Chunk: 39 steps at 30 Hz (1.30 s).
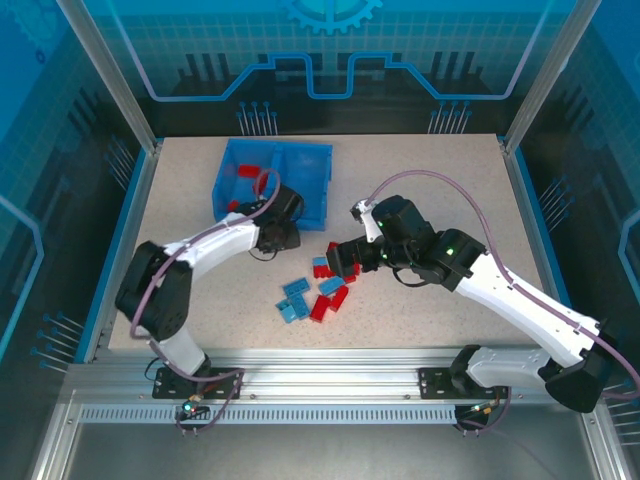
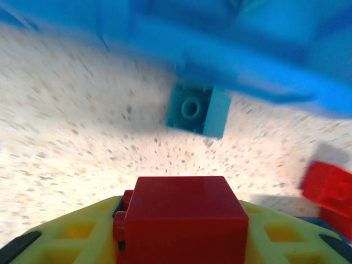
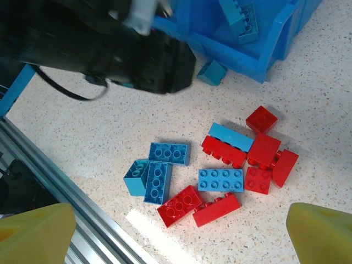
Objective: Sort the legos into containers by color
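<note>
Table: speckled beige top (image 1: pixel 450 190), blue strips along its sides, an aluminium rail (image 1: pixel 330 385) at the near edge.
Room: translucent blue panels (image 1: pixel 330 50) printed with circuit lines, framed by metal posts.
Tray (image 1: pixel 305 165): far left of centre; red bricks lie in its left compartment.
Legos (image 1: pixel 315 292): a loose red and light blue mix at mid-table, in front of the tray.
Stray brick (image 2: pixel 198 110): light blue, on the table just beside the tray's near wall.
Left gripper (image 1: pixel 280 232): clenched on a red brick (image 2: pixel 181 220), close to the tray's front.
Right gripper (image 1: pixel 338 258): yellow fingers (image 3: pixel 36 234) spread wide with nothing between them, above the legos.
</note>
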Available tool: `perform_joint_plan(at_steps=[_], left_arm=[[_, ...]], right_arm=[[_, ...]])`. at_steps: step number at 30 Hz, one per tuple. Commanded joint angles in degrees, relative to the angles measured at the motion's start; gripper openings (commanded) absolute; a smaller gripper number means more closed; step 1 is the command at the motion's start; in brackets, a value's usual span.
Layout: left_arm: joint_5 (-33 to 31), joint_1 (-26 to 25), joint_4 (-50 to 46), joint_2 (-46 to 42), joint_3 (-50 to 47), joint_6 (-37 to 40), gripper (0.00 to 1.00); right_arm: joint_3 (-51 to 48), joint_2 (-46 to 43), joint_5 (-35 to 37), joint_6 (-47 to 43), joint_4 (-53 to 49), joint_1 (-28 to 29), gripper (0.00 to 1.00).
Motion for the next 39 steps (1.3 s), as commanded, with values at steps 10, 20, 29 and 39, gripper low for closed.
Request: perform_joint_plan(at_steps=[10, 20, 29, 39], left_arm=[[-5.3, 16.8, -2.7, 8.4, 21.6, 6.0, 0.27], [4.8, 24.1, -10.7, 30.8, 44.4, 2.2, 0.44], [9.7, 24.4, -7.3, 22.2, 38.7, 1.1, 0.53], [15.1, 23.0, -1.1, -10.0, 18.3, 2.0, 0.54]], right_arm=[[0.0, -1.5, 0.5, 1.3, 0.5, 0.3, 1.0], [-1.5, -5.7, 1.9, 2.7, -0.6, 0.5, 1.0], [-0.8, -3.6, 3.1, 2.7, -0.2, 0.5, 1.0], [7.7, 13.9, 2.6, 11.1, 4.6, 0.8, 1.0]])
